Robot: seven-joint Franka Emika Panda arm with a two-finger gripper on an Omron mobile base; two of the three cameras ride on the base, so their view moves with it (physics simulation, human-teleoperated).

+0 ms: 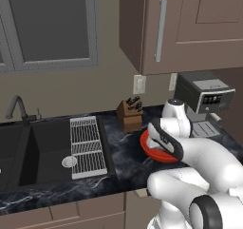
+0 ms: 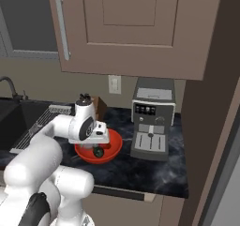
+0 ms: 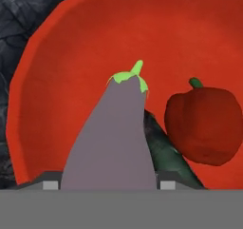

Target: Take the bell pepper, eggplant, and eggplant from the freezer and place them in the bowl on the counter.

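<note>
Directly over the wide, shallow red-orange bowl (image 3: 71, 52) on the black marbled stone counter (image 1: 123, 161), the white arm's two-finger gripper (image 3: 107, 185) points down with a pale grey-purple eggplant with a green cap (image 3: 114, 138) lying crosswise between its fingertips. In the hand view the eggplant's thick end sits level with the two grey finger pads (image 3: 50, 185) at either side and its stem points away from the hand, so its long axis runs across the gripper's own line, roughly level over the bowl's floor. The pads look to lie against its flanks, so the pincer reads as clamped on it, though a slackening grip cannot be ruled out. The coming move, as a judgement, turns on that vertical relation: the eggplant already lies inside the rim, so parting the fingers should drop it among the others.

The hand view alone reveals the contents: a glossy red bell pepper (image 3: 204, 123) lying just beside the held eggplant, and a dark green-black elongated vegetable (image 3: 166, 152) wedged between the two, probably the other eggplant. The right base view instead gives the setting, with the bowl near a grey coffee machine (image 2: 152, 119), a dark item inside it below the hand. The left base view has the arm hiding most of the bowl, with a wooden knife block (image 1: 129, 114) just behind.
</note>
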